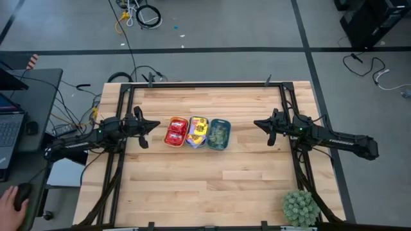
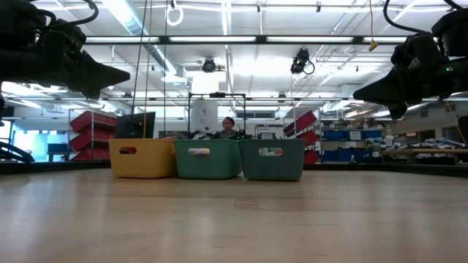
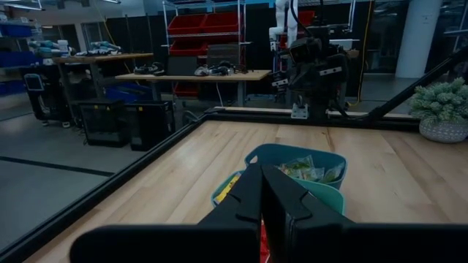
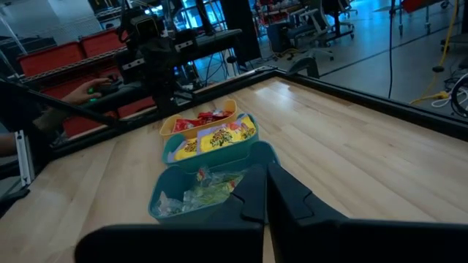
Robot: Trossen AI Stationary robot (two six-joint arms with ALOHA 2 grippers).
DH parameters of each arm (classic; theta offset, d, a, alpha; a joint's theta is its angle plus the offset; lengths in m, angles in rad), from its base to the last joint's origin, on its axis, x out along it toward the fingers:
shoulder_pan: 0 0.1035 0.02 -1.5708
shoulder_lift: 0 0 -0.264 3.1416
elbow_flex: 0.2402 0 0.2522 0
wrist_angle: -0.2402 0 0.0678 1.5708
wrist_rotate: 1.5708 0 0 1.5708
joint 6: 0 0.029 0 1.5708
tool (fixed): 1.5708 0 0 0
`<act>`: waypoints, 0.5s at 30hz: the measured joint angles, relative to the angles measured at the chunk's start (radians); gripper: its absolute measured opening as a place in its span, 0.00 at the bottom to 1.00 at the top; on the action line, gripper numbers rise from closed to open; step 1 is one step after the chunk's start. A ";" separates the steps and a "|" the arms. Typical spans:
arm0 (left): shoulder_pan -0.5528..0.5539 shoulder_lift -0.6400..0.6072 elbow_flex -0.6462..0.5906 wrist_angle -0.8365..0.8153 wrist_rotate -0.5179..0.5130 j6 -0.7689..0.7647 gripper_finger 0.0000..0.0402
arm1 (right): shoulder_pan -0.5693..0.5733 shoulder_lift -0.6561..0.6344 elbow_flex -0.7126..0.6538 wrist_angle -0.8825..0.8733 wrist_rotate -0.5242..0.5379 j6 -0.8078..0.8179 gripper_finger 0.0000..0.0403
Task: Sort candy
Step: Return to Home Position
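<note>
On pale wood tabletop [image 1: 212, 186] in workshop [image 2: 307, 73]: three trays [image 1: 228, 132] of candy [image 1: 174, 133], both jaws closed.

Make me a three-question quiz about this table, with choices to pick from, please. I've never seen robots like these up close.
1. Where does the spiky green plant stand?
A. In the middle, between the arms
B. Under the left arm
C. At a corner of the table, on the right arm's side

2. What colour is the candy in the yellow-orange bin?
A. Green
B. Red
C. Purple

3. How are the left gripper and the right gripper?
A. Shut and empty, one at each end of the row of three bins
B. Wide open above the candy
C. Each clamped on a packet

Answers:
1 C: the high view shows it at that corner.
2 B: glossy red candy packs fill it.
3 A: each wrist view shows the tips together, with nothing held.
</note>
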 joint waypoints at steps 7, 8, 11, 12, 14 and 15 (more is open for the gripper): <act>0.000 0.000 0.000 0.000 0.000 0.000 0.01 | 0.000 0.000 0.000 0.000 0.000 0.000 0.01; 0.000 0.000 0.000 0.000 0.000 0.000 0.01 | 0.000 0.000 0.000 0.000 0.000 0.000 0.01; 0.000 0.000 0.000 0.000 0.000 0.000 0.01 | 0.000 0.000 0.000 0.000 0.000 0.000 0.00; 0.000 0.000 0.000 0.000 0.000 0.000 0.01 | 0.000 0.000 0.000 0.000 0.000 0.000 0.00; 0.000 0.000 0.000 0.000 0.000 0.000 0.01 | 0.000 0.000 0.000 0.000 0.000 0.000 0.01; 0.000 0.000 0.000 0.000 0.000 0.000 0.01 | 0.000 0.000 0.000 0.000 0.000 0.000 0.01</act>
